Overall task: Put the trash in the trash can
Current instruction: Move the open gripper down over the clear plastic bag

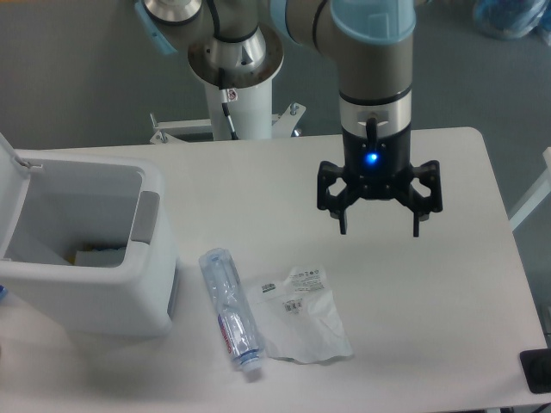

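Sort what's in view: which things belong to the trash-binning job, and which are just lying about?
Belongs to the job:
- crushed water bottle
- flat plastic bag
- trash can, lid open
- gripper, open, above the table

Just lying about:
- black object at the table's edge
- blue bag on the floor

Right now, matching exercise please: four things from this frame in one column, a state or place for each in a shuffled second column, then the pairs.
Things:
1. gripper
2. water bottle
3. plastic bag
4. trash can

States or places:
A. lid up, at the table's left edge in the image
B. lying flat, printed labels facing up
C. open, holding nothing, above the table
D. lying on its side, white cap toward the near edge, between the bin and the bag

Pairs: 1-C, 2-D, 3-B, 4-A
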You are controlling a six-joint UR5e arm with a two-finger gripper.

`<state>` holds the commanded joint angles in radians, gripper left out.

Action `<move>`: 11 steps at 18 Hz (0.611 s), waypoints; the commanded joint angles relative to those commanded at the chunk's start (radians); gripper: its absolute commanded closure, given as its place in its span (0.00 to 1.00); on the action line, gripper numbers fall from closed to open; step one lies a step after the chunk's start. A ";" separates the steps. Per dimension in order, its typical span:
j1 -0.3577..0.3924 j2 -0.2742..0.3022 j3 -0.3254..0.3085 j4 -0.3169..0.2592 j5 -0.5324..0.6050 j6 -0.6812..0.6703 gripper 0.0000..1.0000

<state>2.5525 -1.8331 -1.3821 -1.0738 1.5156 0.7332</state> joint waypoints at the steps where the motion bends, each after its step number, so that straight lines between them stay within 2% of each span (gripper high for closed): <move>1: 0.002 -0.003 0.000 0.002 0.000 0.000 0.00; 3: 0.002 -0.012 0.003 0.020 0.003 0.000 0.00; 6: 0.002 -0.015 -0.018 0.084 0.037 -0.014 0.00; 9: 0.005 -0.032 -0.057 0.194 0.037 -0.017 0.00; 10: 0.003 -0.047 -0.061 0.234 0.041 -0.043 0.00; 11: 0.003 -0.058 -0.061 0.250 0.040 -0.110 0.00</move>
<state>2.5556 -1.8913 -1.4435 -0.8239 1.5555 0.6235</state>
